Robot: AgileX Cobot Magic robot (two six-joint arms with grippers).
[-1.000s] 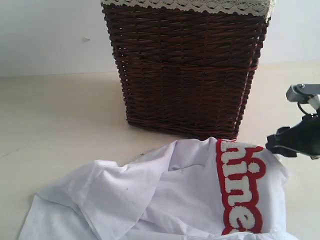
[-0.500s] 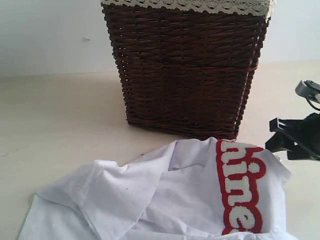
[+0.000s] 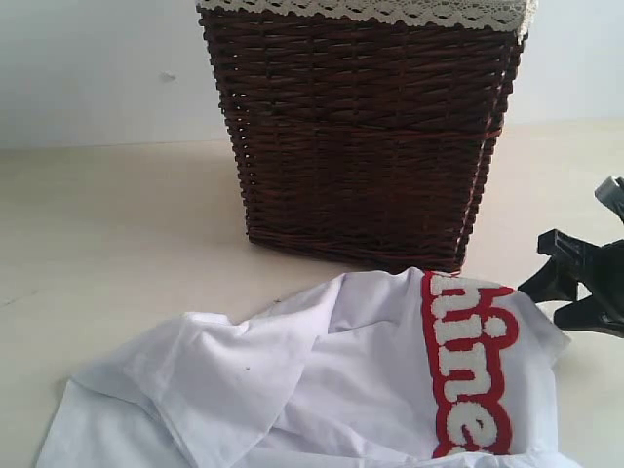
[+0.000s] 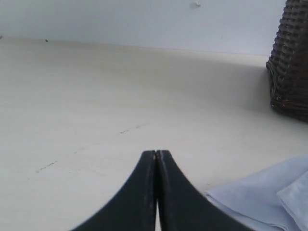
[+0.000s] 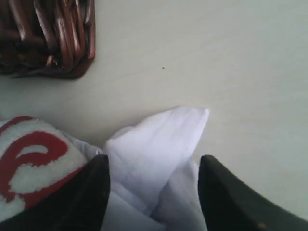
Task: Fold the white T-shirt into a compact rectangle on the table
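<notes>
White T-shirt (image 3: 322,390) lies crumpled on the tabletop (image 3: 117,224), at 6 o'clock from the wicker basket (image 3: 361,136). I have the right gripper (image 5: 153,166) at the shirt's 3 o'clock, jaws spread astride a cloth corner. On the left gripper (image 4: 156,161) the jaws are pressed together, above bare tabletop.

"hine" lettering (image 3: 470,375) on white T-shirt (image 3: 292,390)

**Setting.** A robot test bench dressed with household laundry props. A bare table (image 3: 117,224) against a blank wall (image 3: 97,68) carries a lace-trimmed wicker basket (image 3: 366,136) at 12 o'clock and a crumpled shirt (image 3: 322,390) at 6 o'clock. The black right gripper (image 5: 153,163) enters the exterior view at 3 o'clock.
</notes>
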